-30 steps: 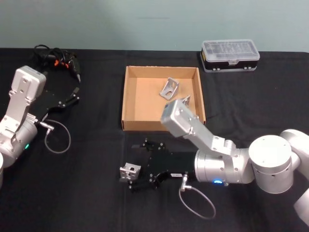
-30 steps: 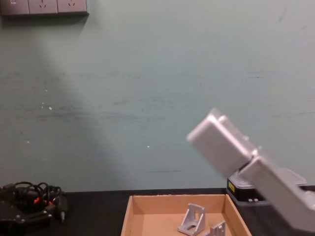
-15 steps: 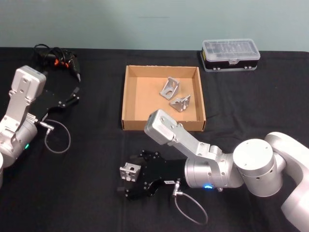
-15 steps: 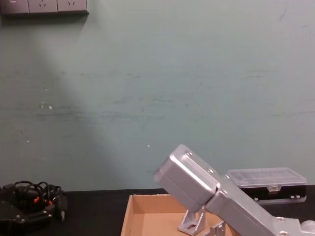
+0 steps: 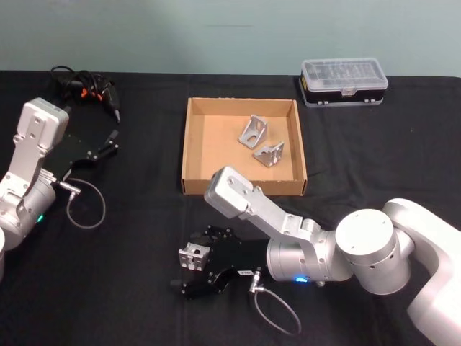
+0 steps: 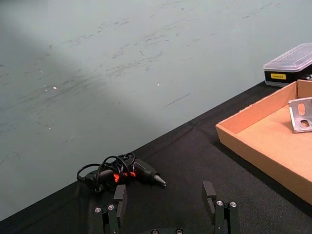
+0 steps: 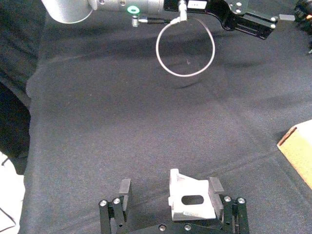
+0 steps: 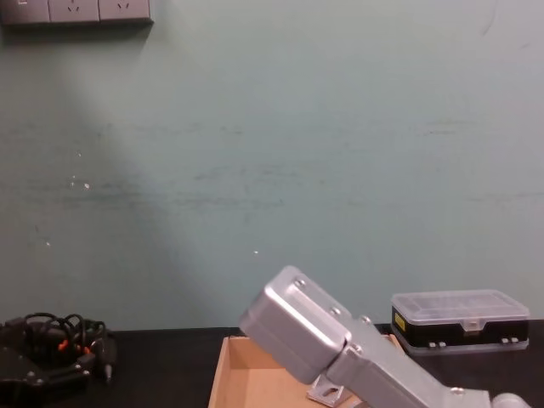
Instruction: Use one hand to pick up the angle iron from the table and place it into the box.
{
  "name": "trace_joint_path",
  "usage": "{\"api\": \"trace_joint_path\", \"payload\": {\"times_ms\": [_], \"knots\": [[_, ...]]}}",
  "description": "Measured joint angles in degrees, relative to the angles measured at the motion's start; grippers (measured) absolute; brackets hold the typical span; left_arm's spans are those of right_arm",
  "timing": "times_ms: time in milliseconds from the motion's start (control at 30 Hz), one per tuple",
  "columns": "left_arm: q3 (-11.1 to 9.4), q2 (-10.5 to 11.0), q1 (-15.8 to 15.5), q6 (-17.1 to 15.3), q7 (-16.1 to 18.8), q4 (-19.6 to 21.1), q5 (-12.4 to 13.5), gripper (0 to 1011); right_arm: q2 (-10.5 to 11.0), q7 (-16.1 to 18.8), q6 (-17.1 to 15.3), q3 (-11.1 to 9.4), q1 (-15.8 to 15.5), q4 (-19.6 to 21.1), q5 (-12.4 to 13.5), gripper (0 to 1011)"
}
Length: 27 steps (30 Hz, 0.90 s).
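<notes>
One angle iron (image 5: 193,256) lies on the black table (image 5: 108,288), in front of the tan box (image 5: 186,144). My right gripper (image 5: 186,261) is low over the table and open, a black finger on each side of the piece. In the right wrist view the angle iron (image 7: 191,197) sits between the fingers, close against one finger (image 7: 216,186) and well apart from the other. Two more angle irons (image 5: 254,131) (image 5: 269,153) rest inside the box. My left gripper (image 5: 101,148) is parked at the far left, and its fingers (image 6: 209,194) stand open with nothing between them.
A clear-lidded plastic case (image 5: 343,81) stands behind the box on the right. A bundle of black cables and a tool (image 5: 85,88) lies at the back left. A thin cable loop (image 5: 86,205) hangs by the left arm. The silver right arm (image 8: 340,353) rises in front of the box (image 8: 223,374).
My right arm has swung left and lower. Its open fingers have come down to either side of the angle iron. The left arm has not moved.
</notes>
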<state>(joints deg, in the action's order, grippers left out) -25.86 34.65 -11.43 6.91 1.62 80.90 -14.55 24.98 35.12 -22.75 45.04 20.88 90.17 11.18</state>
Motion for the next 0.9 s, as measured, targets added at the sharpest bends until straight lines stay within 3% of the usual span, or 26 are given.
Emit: {"api": "trace_joint_path", "payload": {"times_ms": [500,733,900], "knots": [[0.0,0.0,0.0,0.0,0.0,0.0,0.0,1011,-0.5,-0.1,-0.2,0.2,0.2,-0.7,-0.7,998],[0.0,0.0,0.0,0.0,0.0,0.0,0.0,1011,-0.4,-0.1,-0.2,0.1,0.1,-0.6,-0.6,869],[0.0,0.0,0.0,0.0,0.0,0.0,0.0,1011,-0.4,-0.1,-0.1,0.1,0.1,-0.6,-0.6,707]]}}
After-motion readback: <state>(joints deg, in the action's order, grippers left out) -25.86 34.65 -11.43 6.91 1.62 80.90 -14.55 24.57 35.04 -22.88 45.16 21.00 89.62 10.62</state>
